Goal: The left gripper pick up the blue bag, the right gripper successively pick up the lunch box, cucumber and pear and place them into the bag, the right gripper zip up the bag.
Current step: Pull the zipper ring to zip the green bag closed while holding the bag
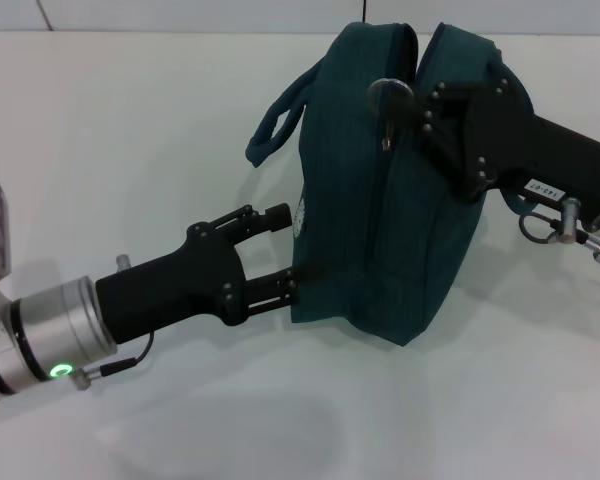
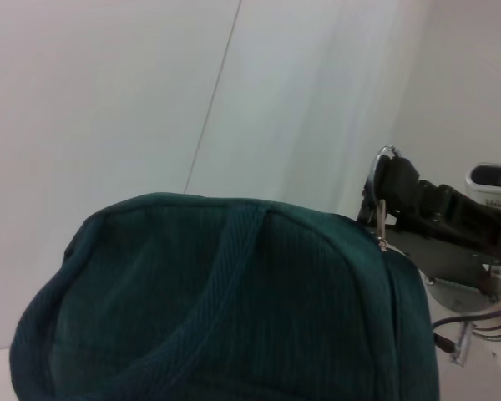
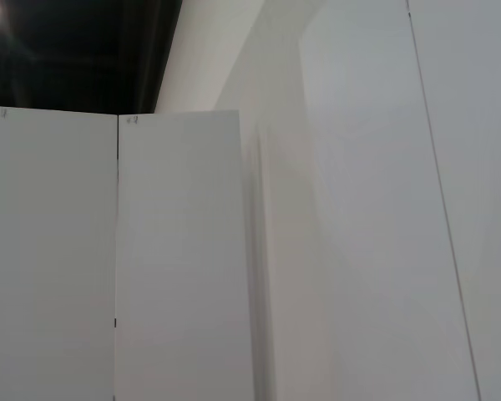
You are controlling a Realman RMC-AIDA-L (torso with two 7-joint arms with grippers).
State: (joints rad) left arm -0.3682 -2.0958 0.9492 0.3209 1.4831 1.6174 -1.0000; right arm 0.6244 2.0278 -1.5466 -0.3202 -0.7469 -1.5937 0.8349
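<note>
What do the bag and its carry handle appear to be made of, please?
The bag looks like matte woven fabric, dark teal; its sides sag softly and show fine ribbing. The handle seems to be webbing strap, judging by its diagonal twill weave. Whether the fibre is cotton or synthetic cannot be told.

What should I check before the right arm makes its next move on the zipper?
1. Left tool against the bag's side: ok, though it is not gripping.
2. Right tool at the zipper pull on top: ok.
3. Pull actually pinched: cannot tell.
4. Zipper run closed: cannot tell.
5. Lunch box, cucumber, pear inside: cannot tell, none visible.
6. Handle away from the zipper line: ok.
</note>
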